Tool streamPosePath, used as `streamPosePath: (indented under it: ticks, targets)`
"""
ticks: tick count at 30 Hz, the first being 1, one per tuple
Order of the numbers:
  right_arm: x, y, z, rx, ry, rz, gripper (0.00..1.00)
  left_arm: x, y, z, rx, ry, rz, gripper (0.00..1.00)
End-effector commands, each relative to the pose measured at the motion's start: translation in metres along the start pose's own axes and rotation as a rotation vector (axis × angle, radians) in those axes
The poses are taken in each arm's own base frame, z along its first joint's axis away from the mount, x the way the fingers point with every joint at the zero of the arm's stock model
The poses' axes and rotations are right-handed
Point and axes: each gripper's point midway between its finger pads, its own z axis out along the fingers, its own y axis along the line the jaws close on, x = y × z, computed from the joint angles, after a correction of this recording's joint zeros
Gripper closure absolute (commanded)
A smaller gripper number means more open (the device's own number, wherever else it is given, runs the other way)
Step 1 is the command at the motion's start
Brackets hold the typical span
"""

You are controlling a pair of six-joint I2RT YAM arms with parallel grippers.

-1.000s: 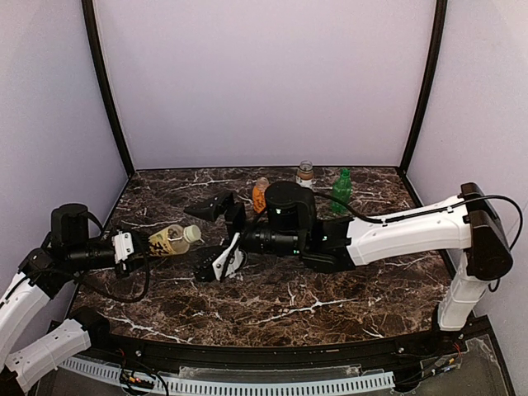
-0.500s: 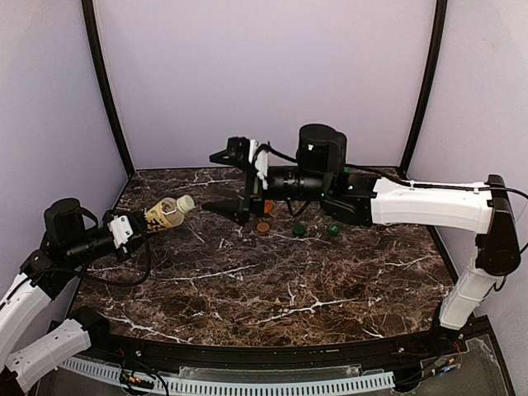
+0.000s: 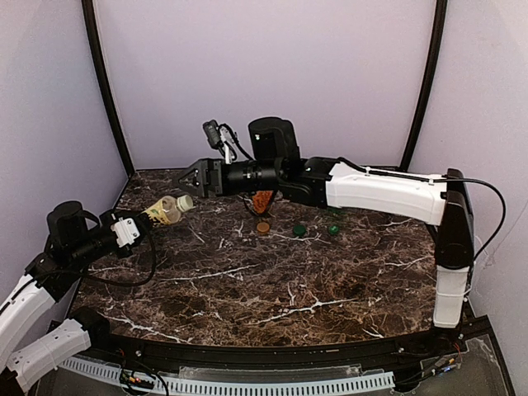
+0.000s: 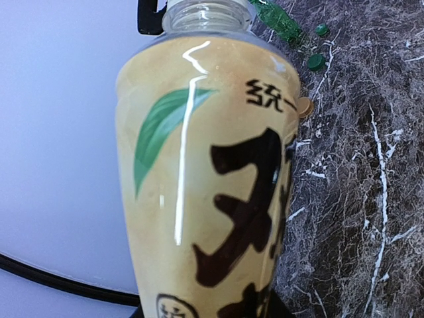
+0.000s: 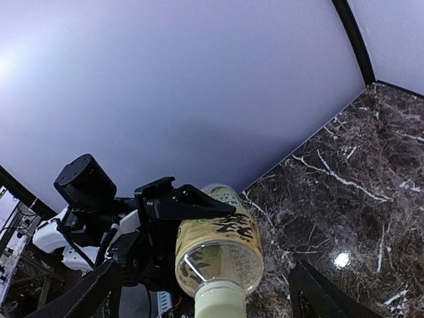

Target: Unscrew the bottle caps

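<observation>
Four caps and three bottles are showing.
Tan cap (image 3: 262, 226), dark green cap (image 3: 299, 229), bright green cap (image 3: 333, 229) are lying loose, pale cap (image 3: 186, 201) before right fingers (image 5: 318, 295); tea bottle (image 3: 165, 213), orange bottle (image 3: 262, 200), green bottle (image 4: 278, 20).

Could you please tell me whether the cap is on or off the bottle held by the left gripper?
On: the pale yellow cap covers the neck of the tea bottle that the left gripper holds, tilted.
</observation>
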Motion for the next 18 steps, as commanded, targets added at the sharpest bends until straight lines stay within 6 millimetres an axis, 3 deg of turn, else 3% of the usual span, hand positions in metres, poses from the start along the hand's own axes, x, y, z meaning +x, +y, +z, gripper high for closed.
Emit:
streamPosePath:
  ticks: [1,6,15,18]
  targets:
    - [0.014,-0.003,0.006,0.052,0.072,0.082,0.13,0.002,0.001,0.003,-0.020,0.001,0.031,0.99]
    - [0.020,-0.012,0.008,0.087,0.085,0.098,0.16,0.000,0.000,0.002,-0.017,-0.009,0.025,0.99]
    - [0.035,-0.013,0.014,0.046,0.150,0.149,0.45,0.000,0.003,0.004,-0.035,-0.017,0.037,0.99]
    - [0.037,-0.014,0.014,0.039,0.157,0.157,0.47,0.000,0.005,0.004,-0.042,-0.014,0.039,0.99]
